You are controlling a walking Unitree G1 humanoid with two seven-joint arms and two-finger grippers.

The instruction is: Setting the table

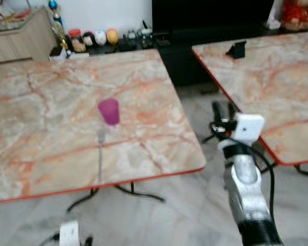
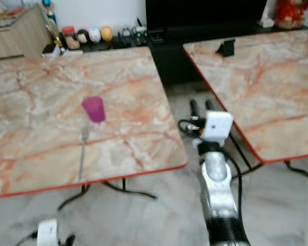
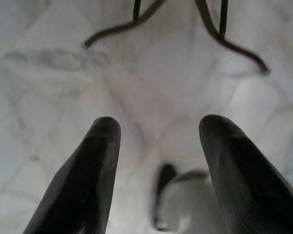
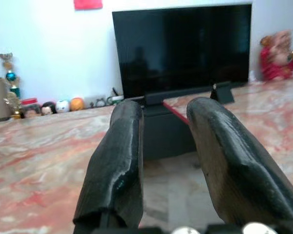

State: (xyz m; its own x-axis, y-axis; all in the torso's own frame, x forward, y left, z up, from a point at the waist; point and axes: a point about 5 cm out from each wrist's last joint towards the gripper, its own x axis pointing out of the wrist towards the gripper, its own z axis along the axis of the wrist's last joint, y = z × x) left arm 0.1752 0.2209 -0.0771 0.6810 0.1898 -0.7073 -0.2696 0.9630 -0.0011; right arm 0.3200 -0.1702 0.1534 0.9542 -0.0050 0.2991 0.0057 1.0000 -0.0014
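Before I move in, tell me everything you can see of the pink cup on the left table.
The pink cup is a small, plain tumbler, apparently translucent plastic, magenta-pink and tapering slightly toward its base. It stands upright with its mouth up on the marble-patterned left table, toward the middle. Whether it holds anything cannot be told. A silver fork lies just in front of it, tines toward the cup; whether they touch is unclear. Neither pincer is near it.

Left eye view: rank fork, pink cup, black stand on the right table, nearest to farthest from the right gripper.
From the right gripper, raised in the gap between the tables:
1. Pink cup, on the left table, to the gripper's left.
2. Fork, just in front of the cup; close to it in range, slightly farther.
3. Black stand, far edge of the right table.
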